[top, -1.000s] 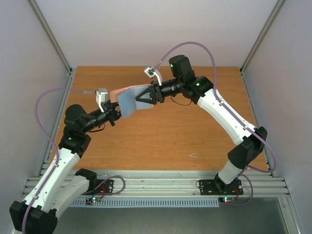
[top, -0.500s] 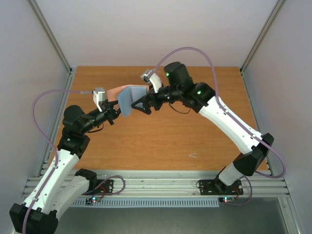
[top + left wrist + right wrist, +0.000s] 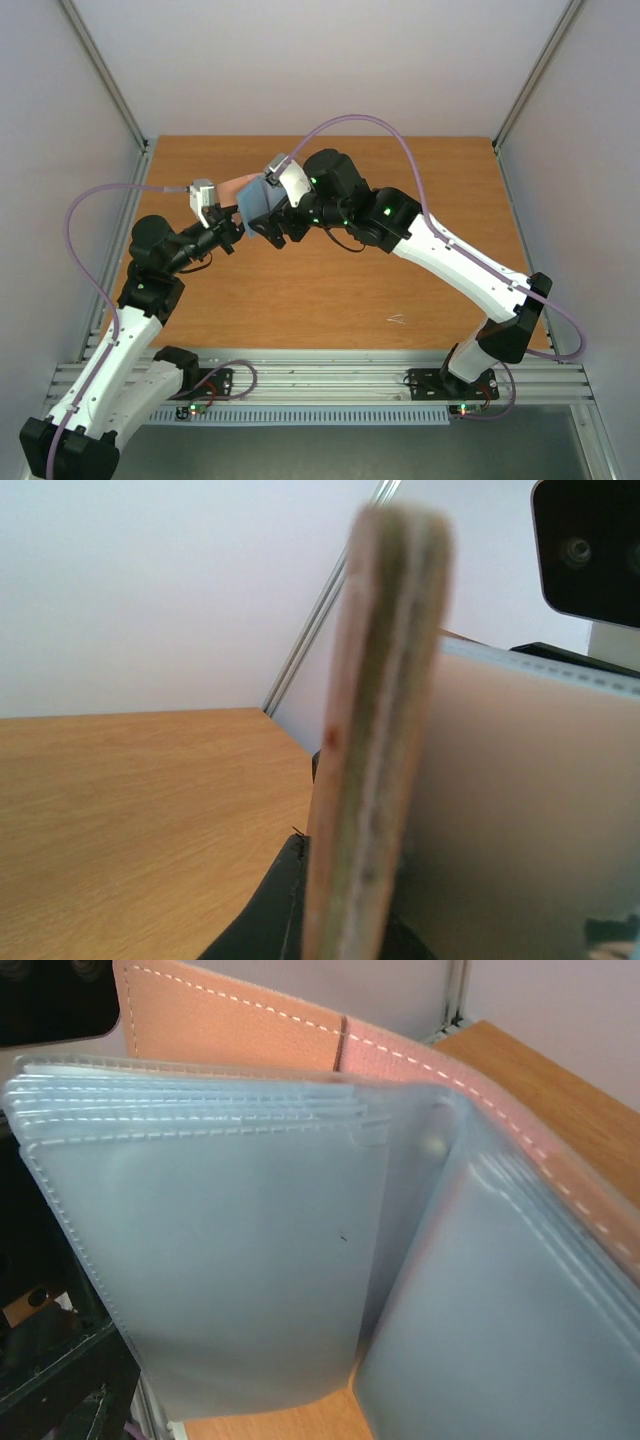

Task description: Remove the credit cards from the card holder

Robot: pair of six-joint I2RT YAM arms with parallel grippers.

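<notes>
My left gripper (image 3: 232, 228) holds the card holder (image 3: 258, 198) up above the table, shut on its lower edge. The holder stands open, taupe-pink outside and light blue inside. In the left wrist view I see the holder (image 3: 375, 730) edge-on between dark fingers (image 3: 255, 920). My right gripper (image 3: 270, 222) is open and pressed up close to the blue panels. In the right wrist view the holder's (image 3: 230, 1260) clear blue sleeves fill the picture, and my own fingers do not show there. The credit cards are hidden.
The wooden table (image 3: 330, 290) lies below both arms. A small white scrap (image 3: 397, 320) lies near its front right. Grey walls stand on both sides, and a metal rail (image 3: 320, 378) runs along the near edge.
My right arm has swung left, right up to the holder's blue inside, and its jaws have opened wide. The left arm and the holder have hardly moved.
</notes>
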